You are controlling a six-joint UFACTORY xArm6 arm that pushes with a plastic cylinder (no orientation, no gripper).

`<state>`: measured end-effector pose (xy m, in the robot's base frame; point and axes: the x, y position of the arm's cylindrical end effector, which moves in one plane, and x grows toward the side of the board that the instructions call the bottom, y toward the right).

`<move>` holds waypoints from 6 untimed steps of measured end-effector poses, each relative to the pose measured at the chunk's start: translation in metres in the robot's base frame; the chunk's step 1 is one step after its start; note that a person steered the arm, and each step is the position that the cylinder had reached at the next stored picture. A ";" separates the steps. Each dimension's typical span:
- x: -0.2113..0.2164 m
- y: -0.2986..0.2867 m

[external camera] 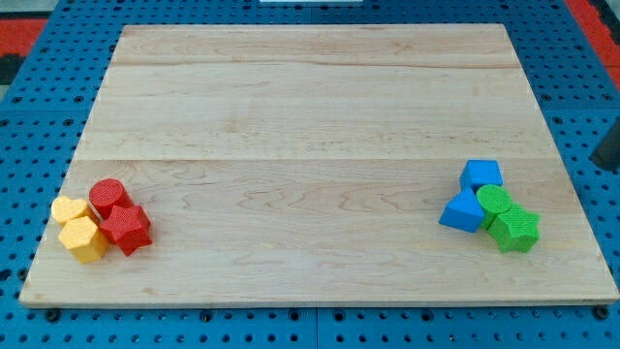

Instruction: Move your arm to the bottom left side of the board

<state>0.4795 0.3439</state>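
The wooden board (310, 116) fills most of the view. At its bottom left lie a red cylinder (108, 197), a red star (126, 229), a yellow heart (70, 209) and a yellow hexagon (83, 238), all touching. At the right lie a blue cube (481, 175), a blue triangle (462, 210), a green cylinder (496, 201) and a green star (513, 229), also clustered. A dark shape (610, 147) shows at the view's right edge, off the board. I cannot tell whether it is my rod, and my tip's end does not show.
A blue perforated table (29, 116) surrounds the board. Red surface shows at the view's top corners (24, 24).
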 end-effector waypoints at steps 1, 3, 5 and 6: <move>0.115 -0.064; 0.139 -0.162; 0.138 -0.341; 0.138 -0.405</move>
